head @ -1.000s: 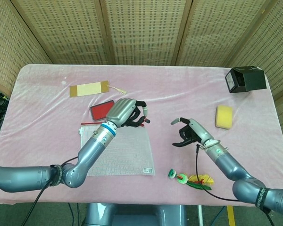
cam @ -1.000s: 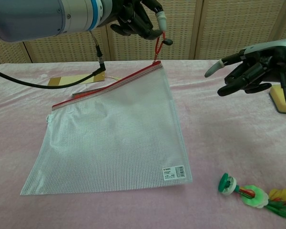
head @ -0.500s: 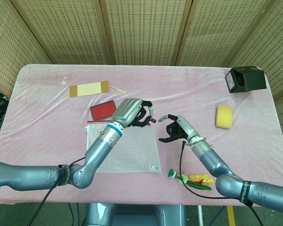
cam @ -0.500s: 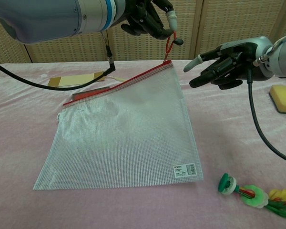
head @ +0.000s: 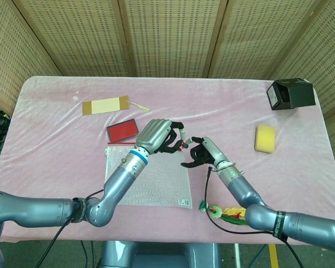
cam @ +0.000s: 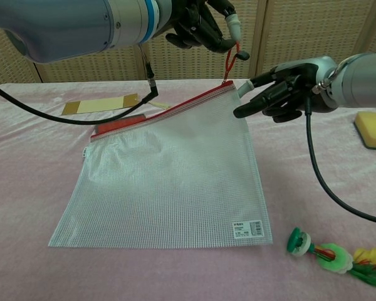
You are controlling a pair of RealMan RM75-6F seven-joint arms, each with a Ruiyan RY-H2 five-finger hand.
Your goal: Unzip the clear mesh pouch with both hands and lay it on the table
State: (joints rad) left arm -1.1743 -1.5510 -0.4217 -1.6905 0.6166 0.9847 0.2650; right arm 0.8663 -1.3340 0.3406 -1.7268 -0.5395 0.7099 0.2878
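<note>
The clear mesh pouch [cam: 169, 182] with a red zipper strip lies mostly on the pink table, its top right corner lifted. My left hand [cam: 200, 25] pinches the red zipper pull cord [cam: 230, 61] above that corner; in the head view, the left hand [head: 159, 137] sits over the pouch [head: 153, 178]. My right hand [cam: 279, 94] is open, its fingers stretched out to the raised corner from the right. I cannot tell whether they touch the mesh. The head view shows the right hand [head: 200, 153] just beside the left one.
A red card [head: 121, 131] lies behind the pouch, a tan tag [head: 106, 105] further back. A yellow sponge [head: 264, 138] and a black box [head: 290, 93] are at the right. A green and yellow feather toy [cam: 326, 254] lies near the front edge.
The left hand has drawn the pull cord and the pouch's corner to the right. The right hand has moved left, from well apart right up to that corner.
</note>
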